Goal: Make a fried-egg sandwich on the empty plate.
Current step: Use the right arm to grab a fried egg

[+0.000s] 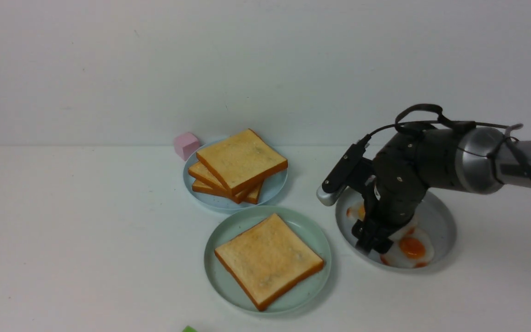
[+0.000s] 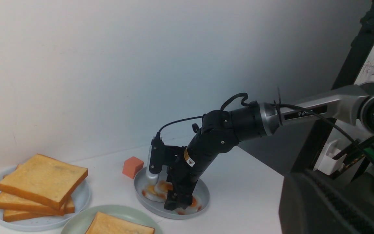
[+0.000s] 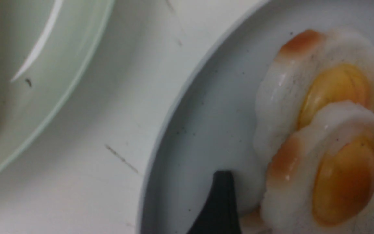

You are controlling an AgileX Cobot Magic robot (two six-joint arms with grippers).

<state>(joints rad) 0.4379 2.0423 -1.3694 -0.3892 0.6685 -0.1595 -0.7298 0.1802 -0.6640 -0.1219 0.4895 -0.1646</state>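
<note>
While your R gripper (image 1: 370,245) sits over grey plate (image 1: 440,216), fingers (image 3: 221,204) wide apart flank top fried egg (image 3: 342,182), nothing gripped.

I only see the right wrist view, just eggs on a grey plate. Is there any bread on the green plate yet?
Observer: Yes, one toast slice lies flat on the green plate.
Operator: Is there more toast somewhere?
Observer: A pile of toast sits on a light-blue plate behind the green one.
Operator: Anything else back there?
Observer: A small pink block stands next to that light-blue plate, on its left.
</note>
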